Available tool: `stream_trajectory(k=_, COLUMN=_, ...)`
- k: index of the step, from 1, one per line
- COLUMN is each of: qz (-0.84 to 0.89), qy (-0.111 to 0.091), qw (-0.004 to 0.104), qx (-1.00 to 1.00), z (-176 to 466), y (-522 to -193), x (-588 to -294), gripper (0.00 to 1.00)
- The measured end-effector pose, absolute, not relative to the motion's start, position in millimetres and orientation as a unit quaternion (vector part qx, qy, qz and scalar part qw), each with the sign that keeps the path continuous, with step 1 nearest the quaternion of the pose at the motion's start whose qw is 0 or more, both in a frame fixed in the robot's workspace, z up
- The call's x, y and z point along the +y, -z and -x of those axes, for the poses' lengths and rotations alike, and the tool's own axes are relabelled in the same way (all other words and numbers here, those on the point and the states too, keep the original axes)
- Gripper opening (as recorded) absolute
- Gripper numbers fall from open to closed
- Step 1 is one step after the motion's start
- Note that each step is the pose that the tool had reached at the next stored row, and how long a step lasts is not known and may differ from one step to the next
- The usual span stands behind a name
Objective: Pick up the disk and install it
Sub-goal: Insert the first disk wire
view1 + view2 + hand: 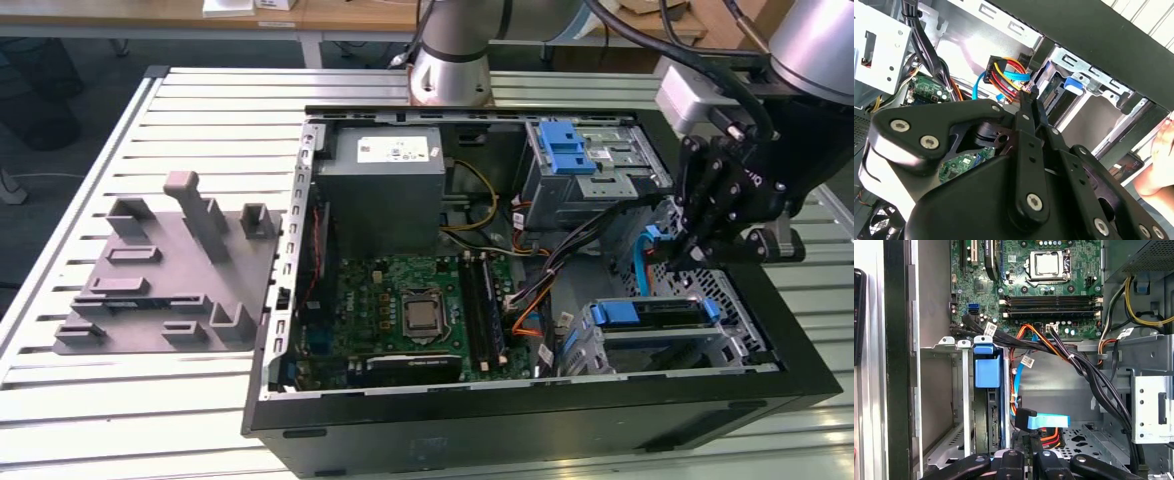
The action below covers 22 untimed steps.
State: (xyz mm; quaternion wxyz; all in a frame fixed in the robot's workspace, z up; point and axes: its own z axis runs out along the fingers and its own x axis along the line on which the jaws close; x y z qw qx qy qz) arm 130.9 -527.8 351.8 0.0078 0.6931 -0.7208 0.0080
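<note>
disk (649,313): 1, seated in near-right bay of the case (534,420), judged installed. gripper (687,255): hung above it; jaw state cannot be told.

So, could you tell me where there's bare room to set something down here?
Bare table slats lie beyond the grey fixture, and along the table's front edge. Inside the case it is crowded: cables run between the motherboard and the gripper.
</note>
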Motion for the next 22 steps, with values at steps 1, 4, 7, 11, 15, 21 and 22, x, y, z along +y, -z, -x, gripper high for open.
stream_trajectory(k=1, qz=-0.693, qy=-0.008, qw=0.008, qx=-0.721, z=-130.9, y=-351.7, x=-528.4, gripper=0.16)
stream_trajectory(k=4, qz=-0.693, qy=-0.008, qw=0.008, qx=-0.721, z=-130.9, y=-351.9, x=-532.0, gripper=0.16)
stream_trajectory(k=7, qz=-0.693, qy=-0.010, qw=0.010, qx=-0.721, z=-130.9, y=-351.2, x=-537.3, gripper=0.16)
stream_trajectory(k=11, qz=-0.693, qy=-0.014, qw=0.014, qx=-0.721, z=-130.9, y=-350.0, x=-543.1, gripper=0.16)
stream_trajectory(k=15, qz=-0.693, qy=-0.015, qw=0.014, qx=-0.721, z=-130.5, y=-345.2, x=-544.6, gripper=0.16)
stream_trajectory(k=21, qz=-0.693, qy=-0.003, qw=0.027, qx=-0.721, z=-131.6, y=-343.6, x=-545.2, gripper=0.16)
stream_trajectory(k=22, qz=-0.693, qy=-0.002, qw=0.028, qx=-0.721, z=-132.3, y=-343.2, x=-545.6, gripper=0.16)
